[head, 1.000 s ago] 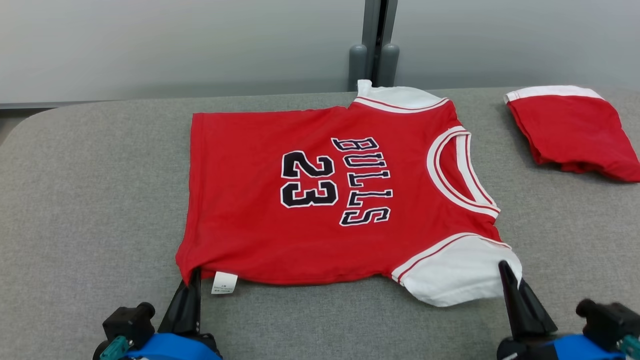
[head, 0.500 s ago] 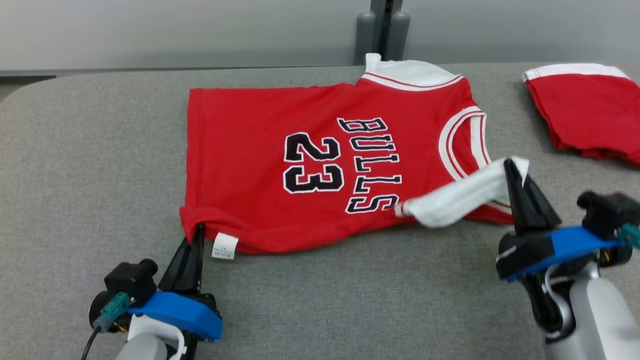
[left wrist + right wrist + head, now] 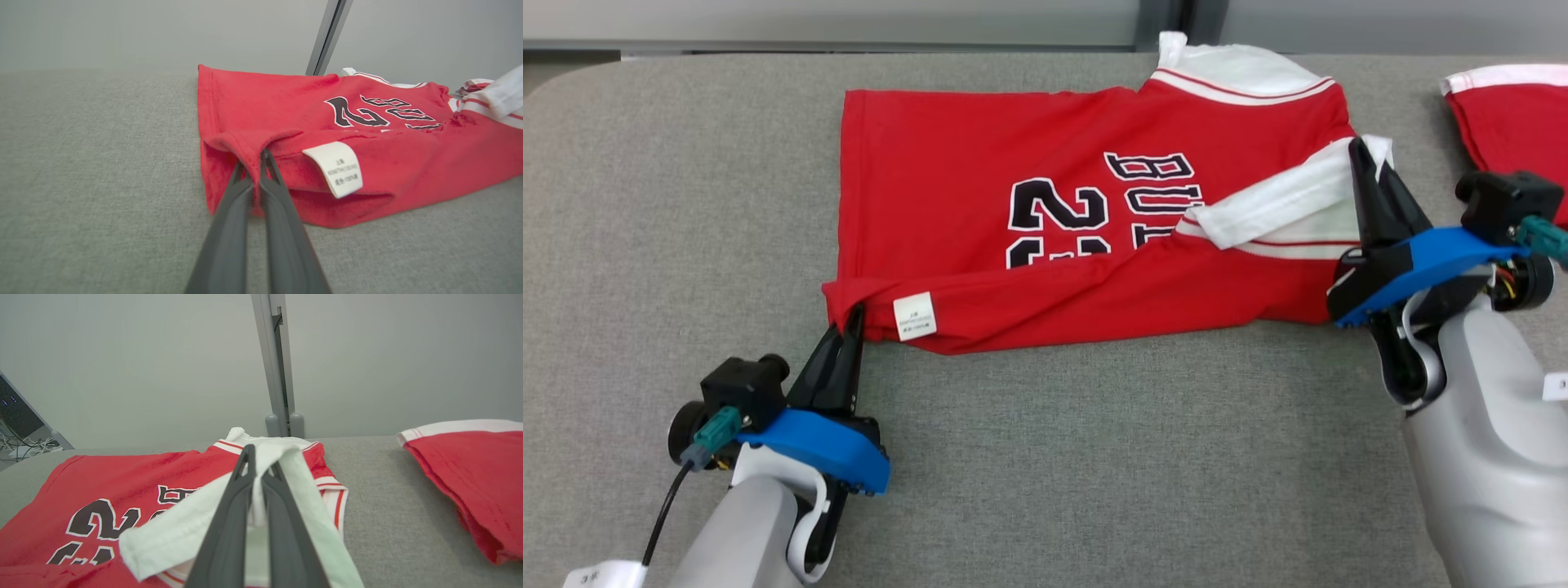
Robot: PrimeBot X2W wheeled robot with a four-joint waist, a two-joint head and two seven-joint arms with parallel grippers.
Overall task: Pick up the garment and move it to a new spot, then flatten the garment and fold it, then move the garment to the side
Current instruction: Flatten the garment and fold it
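Bench entry, single moment.

We take the grey, felt-covered flat table point(image 3: 1094, 457) as our reference; its far-left corner is rounded.

Red soft-cloth jersey point(image 3: 980, 139) with white sleeves and black-and-white number-and-letter print: it lies on the table's far half, about midway across the width, with the collar end toward the table's right side. The long edge nearest the table's front is turned over onto the body. This forms a red band that covers the lower part of the number and letters.

Second garment point(image 3: 470, 465), red folded cloth with a white band: at the table's far-right corner, apart from the jersey.

Left gripper point(image 3: 854, 314), two dark fingers on a blue mount: over the table's front-left area. We see the fingers pressed together, pinching the jersey's hem corner. In the left wrist view that corner stands a little off the table.

Right gripper point(image 3: 1357, 151), same build: over the table's right side. The fingers are closed on the edge of the white sleeve point(image 3: 1282, 200). The sleeve is held up above the table, and its cloth droops toward the table's middle, across the jersey's chest.

White rectangular care label point(image 3: 339, 169): on the turned-over band, printed face up, just beside the left gripper's tips on the side toward the table's middle. We cannot read the print.
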